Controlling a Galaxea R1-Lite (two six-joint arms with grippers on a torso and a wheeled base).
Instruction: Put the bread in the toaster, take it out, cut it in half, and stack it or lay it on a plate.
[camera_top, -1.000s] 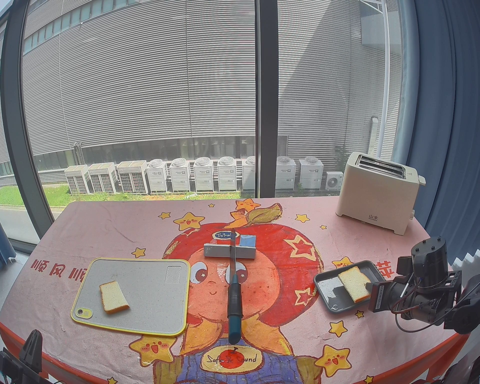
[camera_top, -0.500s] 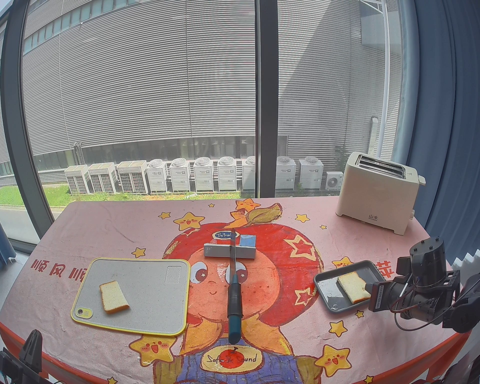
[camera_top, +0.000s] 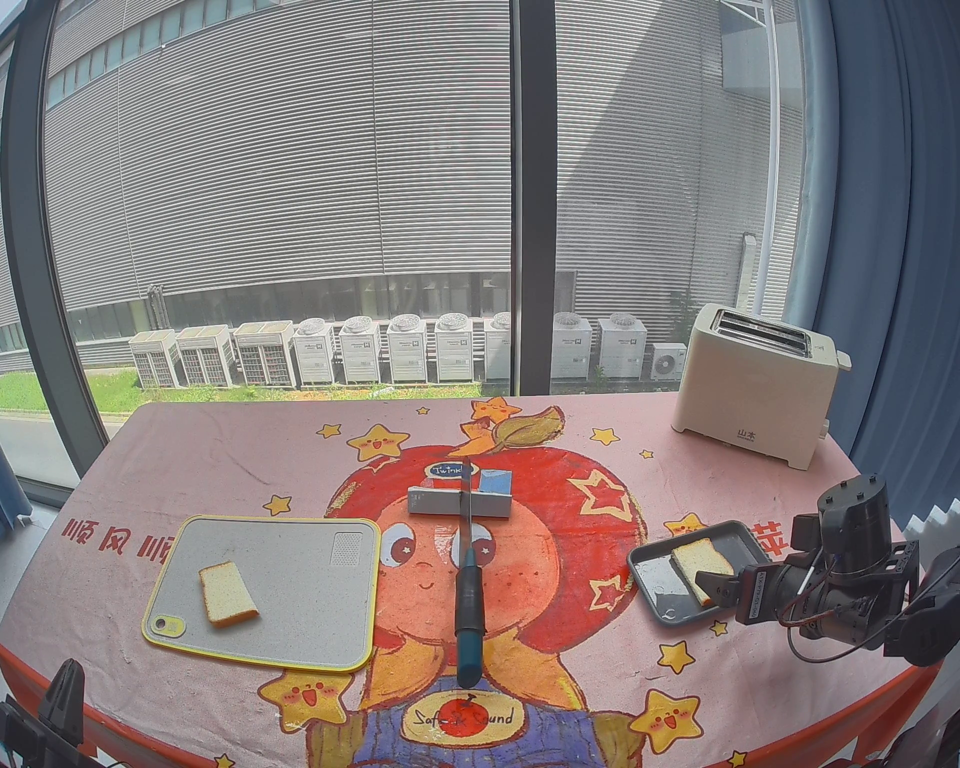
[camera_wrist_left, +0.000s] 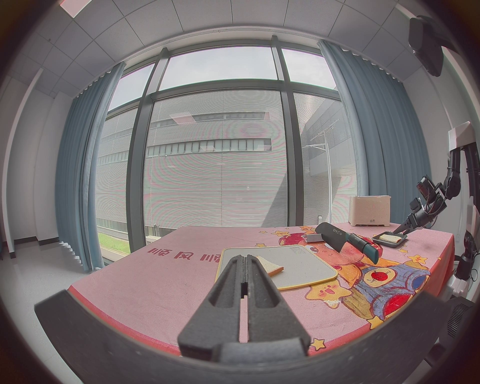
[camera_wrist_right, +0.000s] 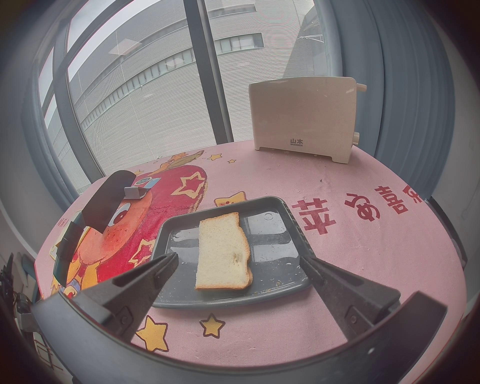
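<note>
Right wrist view: my right gripper, spread wide, with the bread slice on its tray just ahead.

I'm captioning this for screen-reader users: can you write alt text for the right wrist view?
The open right gripper hovers at the near edge of a dark tray holding one bread slice lying flat, its fingers spread to either side of the slice. Behind, a cream toaster stands on the pink cartoon tablecloth by a large window.
</note>
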